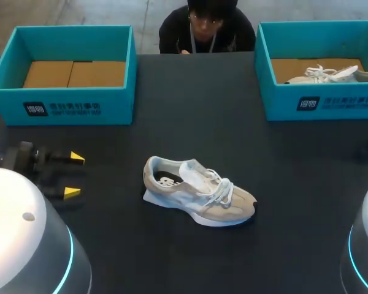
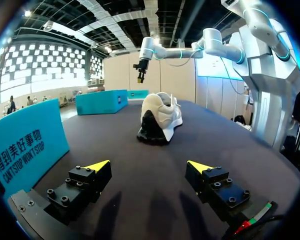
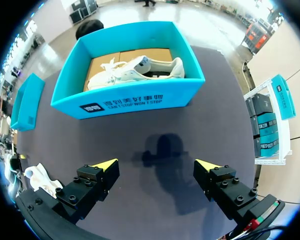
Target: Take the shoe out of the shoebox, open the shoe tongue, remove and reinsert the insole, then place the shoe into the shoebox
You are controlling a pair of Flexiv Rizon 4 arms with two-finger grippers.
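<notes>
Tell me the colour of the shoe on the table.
The shoe is beige and off-white, clearest in the head view.

You're looking at a beige and cream shoe (image 1: 199, 199) with white laces and a white sole, on a plain charcoal table (image 1: 190, 122). The left box (image 1: 64, 104) and right box (image 1: 331, 101) are turquoise with brown cardboard inside, each with a dark label printed in white. The second shoe (image 3: 135, 70) is off-white. The left gripper (image 1: 74, 175) and right gripper (image 3: 156, 165) have black fingers tipped yellow.
</notes>
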